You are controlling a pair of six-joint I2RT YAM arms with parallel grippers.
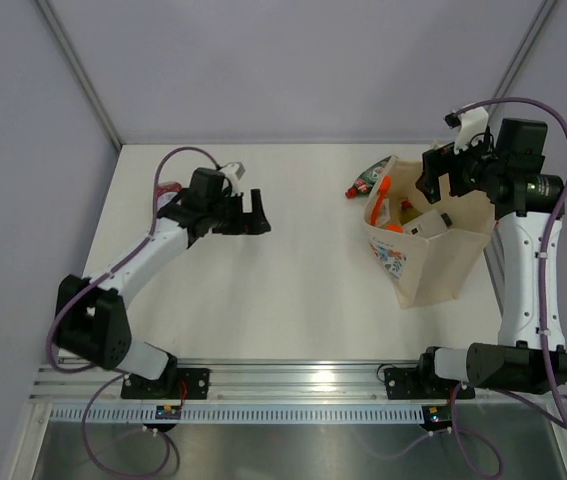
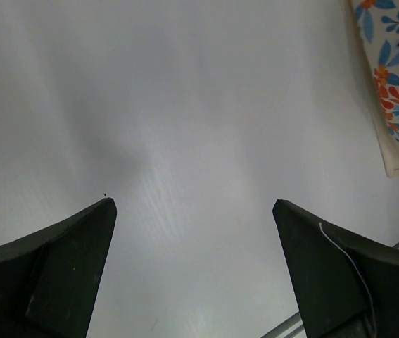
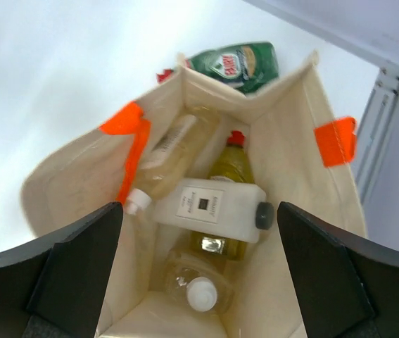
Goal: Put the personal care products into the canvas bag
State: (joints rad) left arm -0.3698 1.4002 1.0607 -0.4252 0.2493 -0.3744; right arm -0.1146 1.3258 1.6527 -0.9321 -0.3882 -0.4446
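The canvas bag stands open at the right, with orange handles and a floral print. Inside it lie a pale-yellow bottle, a flat white packet-like bottle with a grey cap, a yellow-green red-capped bottle and a clear white-capped bottle. A green red-capped bottle lies on the table just behind the bag and also shows in the right wrist view. My right gripper is open and empty above the bag's mouth. My left gripper is open and empty over bare table.
A small red object lies behind the left arm, partly hidden by it. A corner of the bag shows in the left wrist view. Walls close the table at the back and sides. A metal rail runs along the near edge.
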